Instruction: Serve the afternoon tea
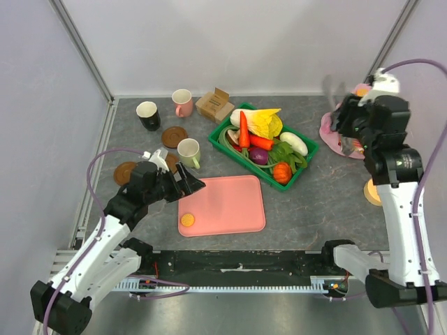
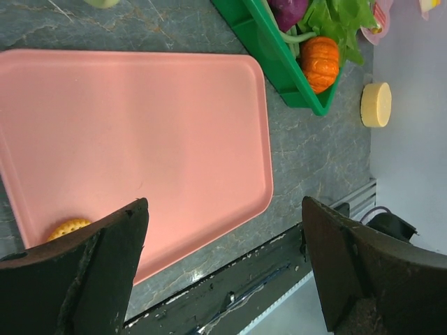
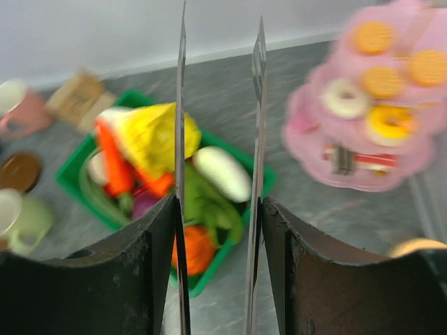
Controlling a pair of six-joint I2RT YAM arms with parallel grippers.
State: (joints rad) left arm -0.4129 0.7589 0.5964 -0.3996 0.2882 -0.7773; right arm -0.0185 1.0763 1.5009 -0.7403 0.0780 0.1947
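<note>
My right gripper (image 3: 218, 202) is shut on a pair of thin metal tongs (image 3: 258, 105), whose two blades stand up between its fingers. It hangs high at the right (image 1: 342, 117), beside a pink tiered stand (image 3: 318, 139) holding orange biscuits (image 3: 372, 38) and iced donuts (image 3: 388, 121). My left gripper (image 2: 224, 204) is open over the back left corner of the pink tray (image 2: 140, 125), with nothing between its fingers. One orange biscuit (image 2: 68, 227) lies on the tray's near left corner (image 1: 187, 220). The black mug (image 1: 147, 115), pink mug (image 1: 183, 102) and pale-green mug (image 1: 189, 153) stand at the back left, with brown coasters (image 1: 174, 136) among them.
A green basket (image 1: 305, 162) of toy vegetables sits behind the tray. A small cardboard box (image 1: 214, 105) stands next to the pink mug. A pale yellow disc (image 2: 376, 105) lies at the right near my right arm. Walls close the table on three sides.
</note>
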